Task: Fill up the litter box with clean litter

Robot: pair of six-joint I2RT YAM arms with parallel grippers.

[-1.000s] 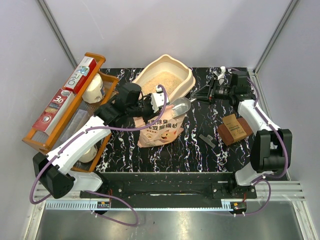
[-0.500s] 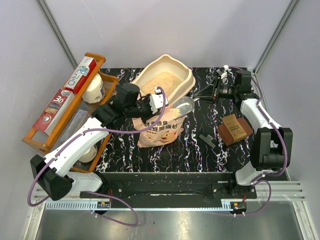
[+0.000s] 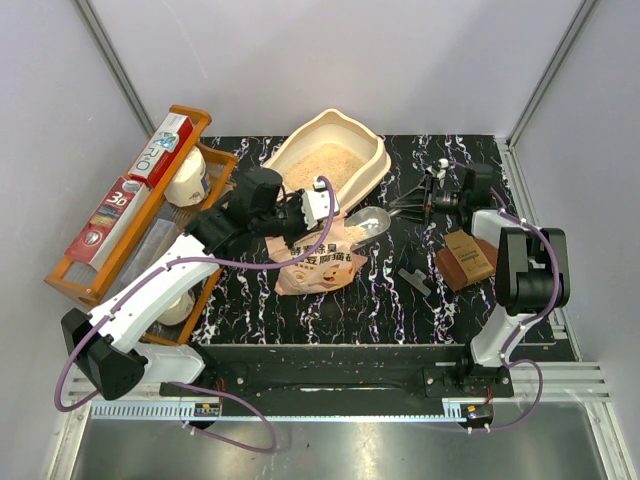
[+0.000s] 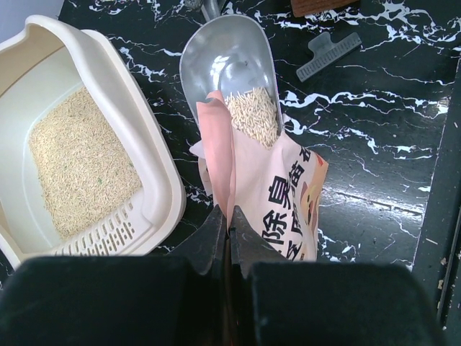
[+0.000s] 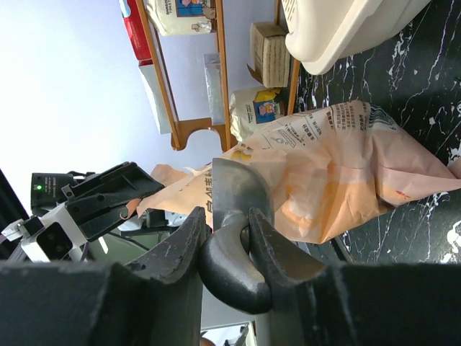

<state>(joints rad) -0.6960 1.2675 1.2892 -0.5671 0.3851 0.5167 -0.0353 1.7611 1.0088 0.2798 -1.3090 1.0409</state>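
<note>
Litter box (image 3: pixel 335 120) lies near-to-far, peak at the far end — left tool (image 4: pixel 229 216) pinches bag (image 4: pixel 281 194), right tool (image 5: pixel 225 218) clenches scoop (image 4: pixel 223 61).

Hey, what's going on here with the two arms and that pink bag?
They're filling a cat litter box. The left arm's jaws are shut on the top edge of the pink bag, holding its mouth up. The right arm's jaws grip the handle of a metal scoop, which sits at the bag's mouth with some litter in it. The box, beside the bag, already has a layer of litter across its floor.
</note>
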